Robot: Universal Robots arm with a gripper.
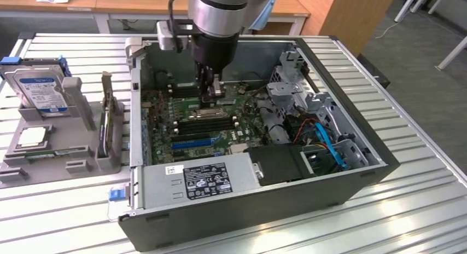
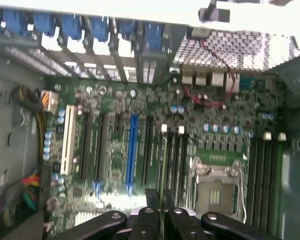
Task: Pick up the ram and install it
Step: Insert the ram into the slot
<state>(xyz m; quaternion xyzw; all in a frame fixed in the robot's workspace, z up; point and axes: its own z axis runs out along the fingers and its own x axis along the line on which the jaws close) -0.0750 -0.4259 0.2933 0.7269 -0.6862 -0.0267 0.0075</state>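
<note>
My gripper [image 1: 213, 97] reaches down into the open computer case [image 1: 365, 172], just above the motherboard [image 1: 191, 134] near the bare processor socket [image 1: 207, 110]. Its black fingers [image 2: 151, 216] stand almost together, shut on the ram [image 2: 162, 165]. In the wrist view the ram appears edge-on as a thin green strip running out from the fingertips. It hangs over the board beside a bank of black memory slots [image 2: 176, 160] with white end clips. A second bank of slots [image 2: 265, 170] lies on the far side of the socket [image 2: 215, 187].
A blue expansion slot [image 2: 132, 150] and black card slots lie beside the memory slots. The power supply [image 1: 197, 180] lies at the case's front left, and the drive cage and cables fill the case at the exterior view's right. A grey fixture [image 1: 76, 166] outside holds a hard drive [image 1: 40, 90], a processor chip [image 1: 33, 136] and an upright card [image 1: 109, 120].
</note>
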